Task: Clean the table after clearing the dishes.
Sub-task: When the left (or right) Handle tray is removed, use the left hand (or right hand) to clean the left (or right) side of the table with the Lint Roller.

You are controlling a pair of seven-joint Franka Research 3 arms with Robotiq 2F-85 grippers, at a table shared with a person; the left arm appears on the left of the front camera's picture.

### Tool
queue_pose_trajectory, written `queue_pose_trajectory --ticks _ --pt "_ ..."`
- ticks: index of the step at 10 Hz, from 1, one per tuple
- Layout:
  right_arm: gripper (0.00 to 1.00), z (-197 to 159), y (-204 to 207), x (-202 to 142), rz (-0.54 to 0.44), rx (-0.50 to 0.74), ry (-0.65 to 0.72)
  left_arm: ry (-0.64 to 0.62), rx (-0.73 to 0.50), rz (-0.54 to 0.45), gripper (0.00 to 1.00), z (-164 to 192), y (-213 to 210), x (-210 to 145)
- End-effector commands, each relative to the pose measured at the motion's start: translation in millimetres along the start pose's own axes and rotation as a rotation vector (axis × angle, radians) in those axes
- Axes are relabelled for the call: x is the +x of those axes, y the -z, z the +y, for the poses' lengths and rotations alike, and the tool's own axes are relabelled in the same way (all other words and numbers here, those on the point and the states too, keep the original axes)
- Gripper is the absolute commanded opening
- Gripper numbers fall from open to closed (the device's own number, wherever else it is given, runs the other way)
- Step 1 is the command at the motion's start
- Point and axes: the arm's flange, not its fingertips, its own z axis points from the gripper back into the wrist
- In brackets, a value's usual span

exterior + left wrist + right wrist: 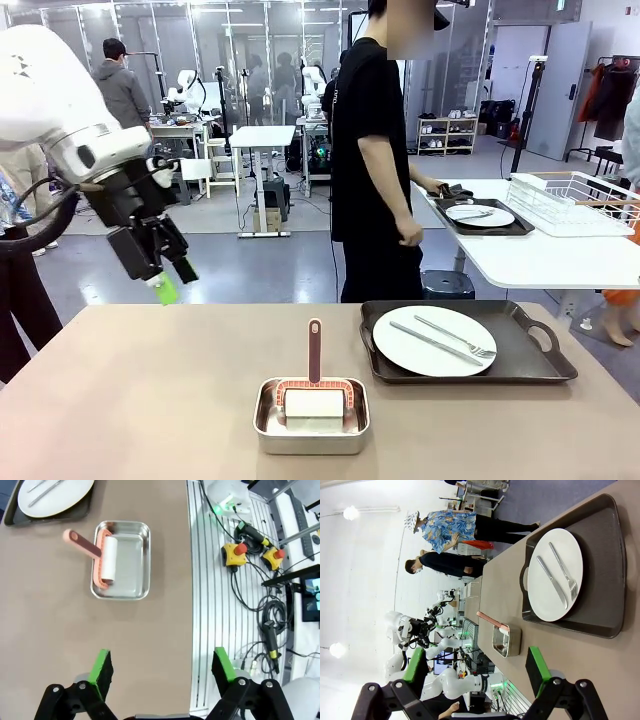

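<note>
Beige worktop (150, 400): two items sit directly on it. A dark handled tray (520, 350) is on the right half, toward the far edge. A steel pan (262, 415) is mid-width near the robot-side edge, left of that tray and apart from it. White worktop (540, 262) behind right: second dark tray (522, 226), wire rack (560, 210) just beside it, possibly touching.

Robotics lab. Yellow e-stop boxes (233, 555) and loose cabling (272, 615) sit on a slotted aluminium baseplate (210, 605) right beside the table (50, 645). Across the table there's an open grey-floored hall with glass partitions (250, 40), a height-adjustable desk (262, 138) with a bare top nearby, and storage shelving (447, 135).
</note>
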Motion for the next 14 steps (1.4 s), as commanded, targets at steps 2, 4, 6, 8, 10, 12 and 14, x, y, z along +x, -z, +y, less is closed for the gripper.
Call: queue_pose_trajectory --ticks 2,4,6,8,10,12,14 --pt "1.00 3 0 -1 -0.001 0.001 -0.006 -0.005 0.051 0.155 1.00 19 17 80" --pt "1.00 3 0 -1 -0.001 0.001 -0.006 -0.016 0.068 0.269 1.00 30 35 132" --pt "1.00 3 0 -1 -0.001 0.001 -0.006 -0.004 0.098 0.358 1.00 37 49 173" --pt "1.00 3 0 -1 -0.001 0.001 -0.006 -0.003 0.115 0.422 1.00 44 67 193" --pt "1.00 3 0 -1 -0.001 0.001 -0.006 0.050 0.119 0.462 1.00 58 82 203" --pt "1.00 3 0 -1 -0.001 0.001 -0.006 0.109 0.118 0.479 1.00 72 99 208" --pt "1.00 3 0 -1 -0.001 0.001 -0.006 0.100 0.075 0.495 1.00 92 116 208"
